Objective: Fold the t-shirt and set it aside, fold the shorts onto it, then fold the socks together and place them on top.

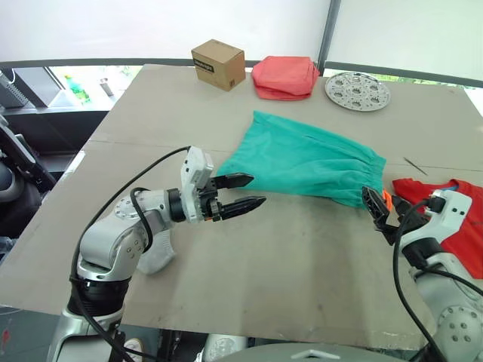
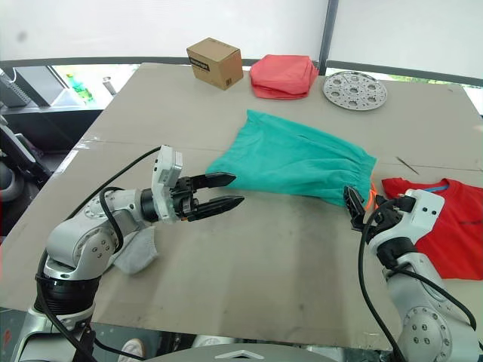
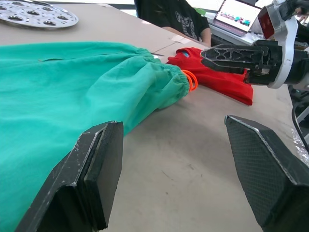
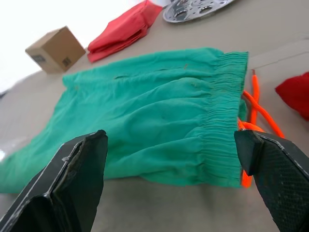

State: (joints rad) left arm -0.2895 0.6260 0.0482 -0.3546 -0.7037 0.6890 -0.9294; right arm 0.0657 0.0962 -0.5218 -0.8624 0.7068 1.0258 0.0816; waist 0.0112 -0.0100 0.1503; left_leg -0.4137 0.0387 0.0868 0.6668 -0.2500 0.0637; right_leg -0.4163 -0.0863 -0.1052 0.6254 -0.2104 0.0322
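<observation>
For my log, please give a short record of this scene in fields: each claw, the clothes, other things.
left claw: open, at the leg end of the shorts
right claw: open, at the waist end
shorts: spread flat on the table, orange drawstring out
t-shirt: beside the right arm
socks: under the left arm
far edge: cardboard box, coral-pink cloth stack, metal disc

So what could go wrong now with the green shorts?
The orange drawstring trails loose from the waistband beside the right gripper, so it might snag on a finger. The shorts already lie folded in half; a grab by the open left gripper at their corner may lift just the top layer and undo that. The t-shirt lies close by and could get dragged along.
</observation>
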